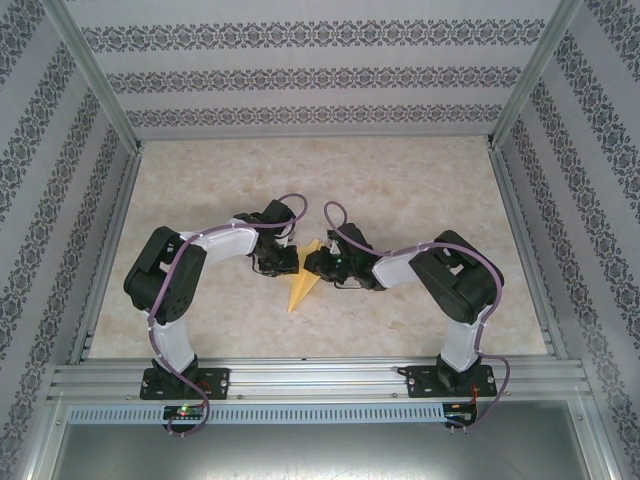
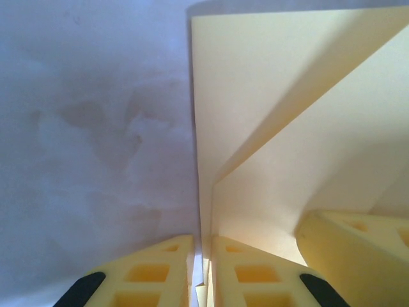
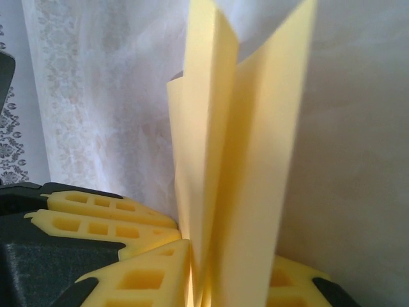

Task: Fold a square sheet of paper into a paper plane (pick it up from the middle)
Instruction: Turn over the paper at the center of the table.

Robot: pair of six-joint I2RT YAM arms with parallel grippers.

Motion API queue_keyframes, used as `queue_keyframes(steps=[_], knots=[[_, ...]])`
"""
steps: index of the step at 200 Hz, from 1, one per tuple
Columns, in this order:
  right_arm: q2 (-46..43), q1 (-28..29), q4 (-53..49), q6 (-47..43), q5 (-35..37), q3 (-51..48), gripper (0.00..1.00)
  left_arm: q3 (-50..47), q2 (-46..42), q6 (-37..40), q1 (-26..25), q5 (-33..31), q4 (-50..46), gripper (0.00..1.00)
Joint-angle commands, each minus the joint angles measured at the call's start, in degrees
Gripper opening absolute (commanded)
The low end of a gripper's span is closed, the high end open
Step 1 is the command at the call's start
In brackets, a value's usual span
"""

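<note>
Paper plane (image 1: pixel 300 290) could rip if I pull it two ways. My left fingers (image 2: pixel 153 272) and right fingers (image 3: pixel 144 278) both pinch it tight.

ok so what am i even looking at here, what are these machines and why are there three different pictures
These are two robot arms bolted at the near edge of a pale marbled table. The overhead picture looks down on both. The other two come from a camera on each wrist, looking along that arm's yellow fingers. The left gripper and the right gripper meet in the middle, each pinching the same folded yellow paper sheet, a pointed wedge.
</note>
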Motion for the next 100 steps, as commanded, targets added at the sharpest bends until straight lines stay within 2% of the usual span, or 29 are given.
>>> queue_keyframes(steps=[1,21,56,77,100], knots=[[0.6,0.2,-1.1,-0.8,0.5,1.3,0.17,-1.5,-1.5,-0.1,-0.7,-0.4,-1.2,0.18],[-0.2,0.1,-2.9,-2.4,0.1,2.3,0.13,-2.4,-3.4,-0.3,-0.7,-0.3,-0.3,0.19],[-5.1,-0.1,-12.5,-7.7,2.0,4.6,0.06,-3.5,-8.4,-0.8,-0.7,-2.9,0.0,0.2],[-10.0,-0.2,-24.4,-13.6,5.7,7.7,0.07,-3.4,-11.7,-1.3,-0.7,-6.2,-1.1,0.21],[-16.2,0.1,-43.1,-21.7,14.9,13.0,0.07,-2.8,-14.4,-1.9,-0.7,-10.5,-3.2,0.21]])
